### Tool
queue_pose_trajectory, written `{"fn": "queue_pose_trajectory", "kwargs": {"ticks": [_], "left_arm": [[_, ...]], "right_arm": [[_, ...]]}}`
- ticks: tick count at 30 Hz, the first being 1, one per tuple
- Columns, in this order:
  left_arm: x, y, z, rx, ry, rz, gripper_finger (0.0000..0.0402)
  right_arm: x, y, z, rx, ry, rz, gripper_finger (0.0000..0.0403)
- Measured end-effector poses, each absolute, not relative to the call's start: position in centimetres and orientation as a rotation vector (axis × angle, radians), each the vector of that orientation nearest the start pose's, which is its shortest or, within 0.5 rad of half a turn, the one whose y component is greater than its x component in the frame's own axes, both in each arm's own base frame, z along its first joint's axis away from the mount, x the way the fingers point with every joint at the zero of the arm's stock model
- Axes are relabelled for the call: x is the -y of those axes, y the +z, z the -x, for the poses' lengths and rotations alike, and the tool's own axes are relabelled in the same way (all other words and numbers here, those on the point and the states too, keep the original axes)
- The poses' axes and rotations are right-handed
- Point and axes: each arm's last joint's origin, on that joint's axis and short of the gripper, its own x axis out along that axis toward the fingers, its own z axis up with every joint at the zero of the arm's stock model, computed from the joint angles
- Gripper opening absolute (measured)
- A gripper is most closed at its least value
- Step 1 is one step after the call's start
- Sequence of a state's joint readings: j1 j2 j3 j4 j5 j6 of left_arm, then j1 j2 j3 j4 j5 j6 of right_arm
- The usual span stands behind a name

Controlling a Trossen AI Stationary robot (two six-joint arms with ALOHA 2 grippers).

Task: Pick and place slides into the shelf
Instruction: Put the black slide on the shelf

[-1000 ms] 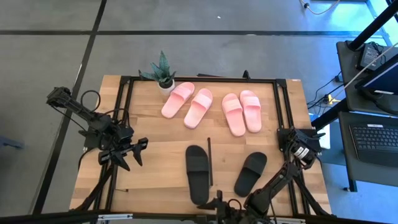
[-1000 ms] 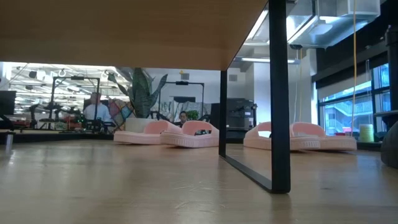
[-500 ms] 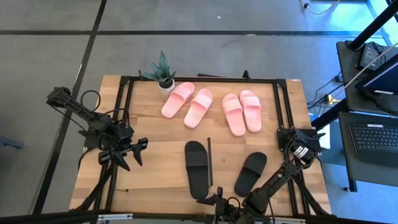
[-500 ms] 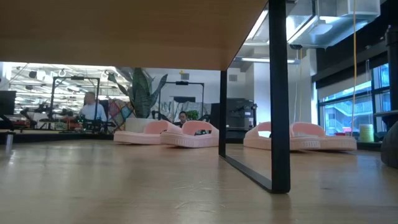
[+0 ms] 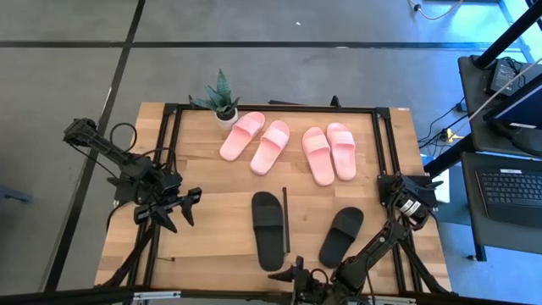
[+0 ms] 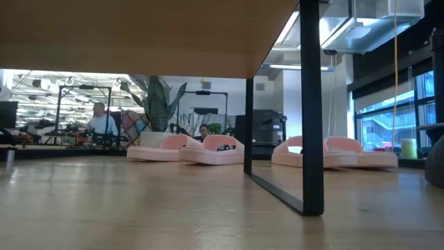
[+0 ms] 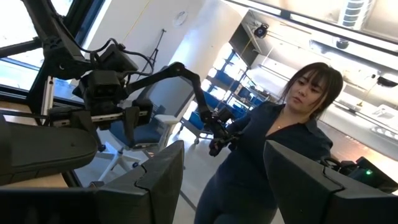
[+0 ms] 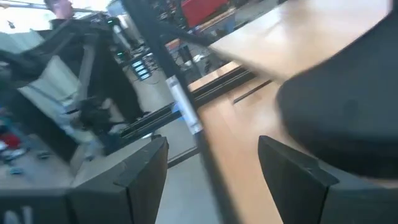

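Right hand (image 5: 298,275) is down at the near edge of the counter (image 5: 212,216), arm folded low, sitting just off the near end of the left black slide (image 5: 268,230). In its wrist view the fingers (image 8: 140,165) are spread apart with nothing between them, and a dark blurry shape that looks like that slide (image 8: 345,118) sits right ahead.

The other black slide (image 5: 341,236) lies a bit to the right, angled. A thin black bar (image 5: 286,220) runs between the two.

Left hand (image 5: 174,210) hangs over the left side of the counter, fingers (image 7: 155,180) part open, holding nothing, pointed out at the room where a person (image 7: 273,155) stands.

Farther back, both pink pairs: one (image 5: 255,141) left of center, the other (image 5: 329,152) to its right, all flat on the counter. Potted plant (image 5: 222,100) at the far edge.

In the low view the shelf board (image 6: 139,31) runs overhead, its black leg (image 6: 312,104) in front of the pink slides.
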State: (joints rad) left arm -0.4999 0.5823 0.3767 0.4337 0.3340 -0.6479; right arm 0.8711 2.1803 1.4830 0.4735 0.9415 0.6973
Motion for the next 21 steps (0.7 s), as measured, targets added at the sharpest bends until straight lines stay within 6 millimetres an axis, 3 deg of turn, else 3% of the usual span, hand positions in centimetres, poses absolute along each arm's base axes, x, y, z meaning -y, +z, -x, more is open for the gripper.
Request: {"fn": "queue_pose_trajectory", "kwargs": {"ticks": [7, 11, 14, 17, 21], "left_arm": [[7.7, 27.9, -12.2, -0.046, -0.877, 0.631, 0.0211], [7.7, 27.9, -12.2, -0.045, -0.877, 0.631, 0.0211], [7.7, 27.9, -12.2, -0.044, -0.874, 0.631, 0.0211], [7.7, 27.9, -12.2, -0.044, -0.873, 0.631, 0.0211], [7.7, 27.9, -12.2, -0.044, -0.873, 0.631, 0.0211]], "right_arm": [[-37.5, 18.9, -30.5, -0.194, 0.037, -0.772, 0.0249], [-37.8, 18.2, -29.7, -0.226, -0.033, -0.951, 0.0249], [-37.8, 18.1, -29.1, -0.253, -0.071, -0.976, 0.0249], [-37.0, 19.4, -28.0, -0.324, -0.117, -0.941, 0.0249], [-34.4, 23.3, -25.6, -0.46, -0.201, -0.898, 0.0249]]}}
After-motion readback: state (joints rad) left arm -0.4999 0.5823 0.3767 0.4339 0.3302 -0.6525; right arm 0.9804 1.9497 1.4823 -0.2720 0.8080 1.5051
